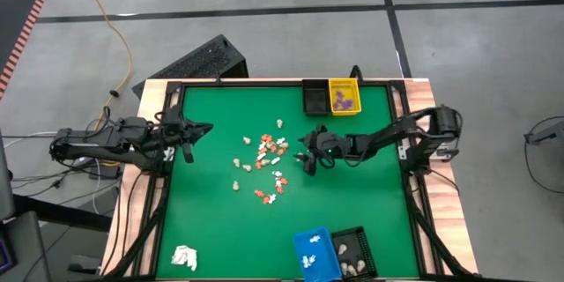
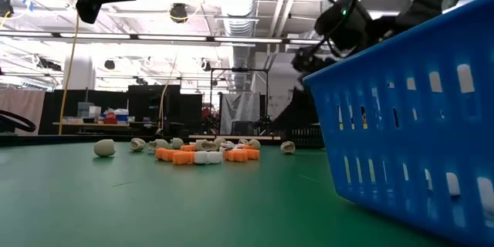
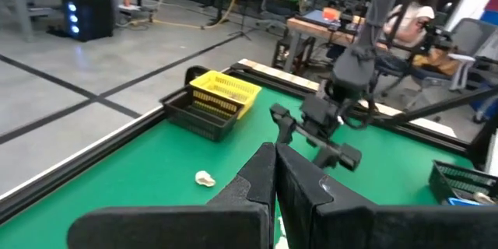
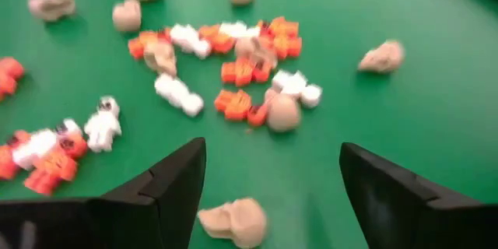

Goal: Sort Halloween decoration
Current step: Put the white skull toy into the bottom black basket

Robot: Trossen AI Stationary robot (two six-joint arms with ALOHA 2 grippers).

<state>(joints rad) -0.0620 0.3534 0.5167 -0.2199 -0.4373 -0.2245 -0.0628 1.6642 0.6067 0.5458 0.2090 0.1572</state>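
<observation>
Over the green table (image 1: 220,229), just beside the central cluster of decoration pieces (image 1: 269,154) on the side toward the right arm's base, the right gripper (image 1: 310,160) hangs with its jaws spread wide. The right arm reaches in from the table's edge, elbow raised, forearm stretched toward the cluster. From the right wrist view, a cream skull-like piece (image 4: 232,221) lies on the table between the two dark fingers (image 4: 167,187), untouched; beyond it lie orange, white and cream pieces, some touching, some apart.

Well apart from the cluster, on the opposite side, the left gripper (image 1: 197,129) is held above the table edge with jaws pressed together, holding nothing. The left arm lies extended and nearly level, pointing toward the cluster.

Around the cluster stand four bins at the table's edges: a yellow bin (image 1: 344,97) holding purple pieces, touching a black bin (image 1: 315,99); on the opposite edge, a blue bin (image 1: 315,254) holding white pieces, touching a second black bin (image 1: 355,250) with cream pieces. A white wadded lump (image 1: 183,257) lies near the corner on the left arm's side, well apart from the cluster.
</observation>
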